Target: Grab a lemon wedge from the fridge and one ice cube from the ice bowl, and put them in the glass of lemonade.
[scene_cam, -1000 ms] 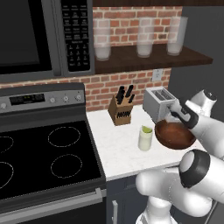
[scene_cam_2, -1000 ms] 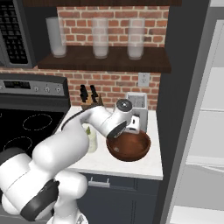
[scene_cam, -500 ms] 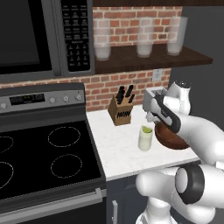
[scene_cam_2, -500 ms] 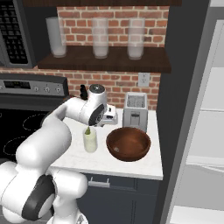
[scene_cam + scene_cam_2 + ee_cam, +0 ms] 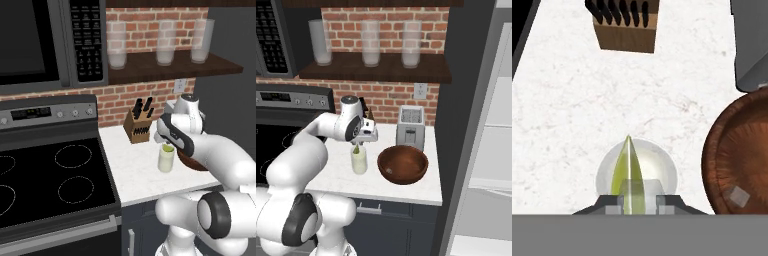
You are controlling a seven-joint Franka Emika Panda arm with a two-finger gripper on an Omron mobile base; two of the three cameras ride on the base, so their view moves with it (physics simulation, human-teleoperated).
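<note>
Pinched in the pincer (image 5: 632, 199), an ice cube (image 5: 627, 172) is held directly over the glass of lemonade (image 5: 636, 172) and not yet dropped, while another ice cube (image 5: 738, 196) remains beside it in the ice bowl (image 5: 722, 125).

My gripper (image 5: 632, 200) is hanging directly above the glass of lemonade (image 5: 359, 160), pinching an ice cube (image 5: 628, 175); nothing is blocking the drop. The ice bowl (image 5: 403, 164) is crowding the glass on one side, the toaster (image 5: 410, 128) standing behind it. The knife block (image 5: 138, 127) is sitting well back. Bare counter (image 5: 572, 110) is lying open toward the stove (image 5: 45, 185)
</note>
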